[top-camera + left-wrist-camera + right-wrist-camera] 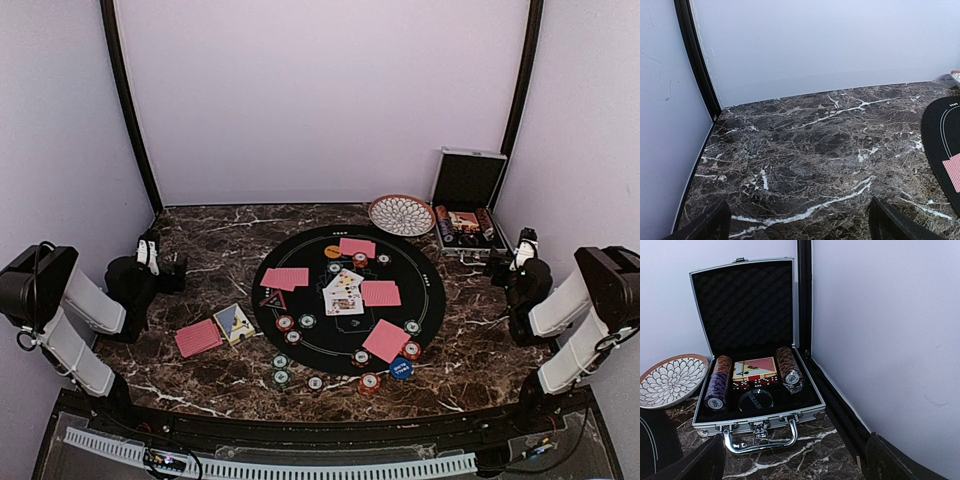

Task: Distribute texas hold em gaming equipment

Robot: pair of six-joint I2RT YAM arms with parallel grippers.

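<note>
Round the black mat (420, 300) sit cards (380, 293) and chips (285, 323) in groups, seemingly one share per seat. The left gripper (800, 225) gapes empty at the left; the right gripper (795, 465), also released, faces the case (745, 305) far right, probably for more chips.

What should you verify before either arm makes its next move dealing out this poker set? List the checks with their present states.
1. Left end effector open, empty: ok.
2. Right end effector open, empty: ok.
3. Silver aluminium case lid up, chip rolls exposed: ok.
4. Face-up white cards lie on the round black felt mat: ok.
5. Pink-backed card pile left of the mat lies flat on the marble table: ok.
6. Equal small round poker chips at each place: cannot tell.
</note>
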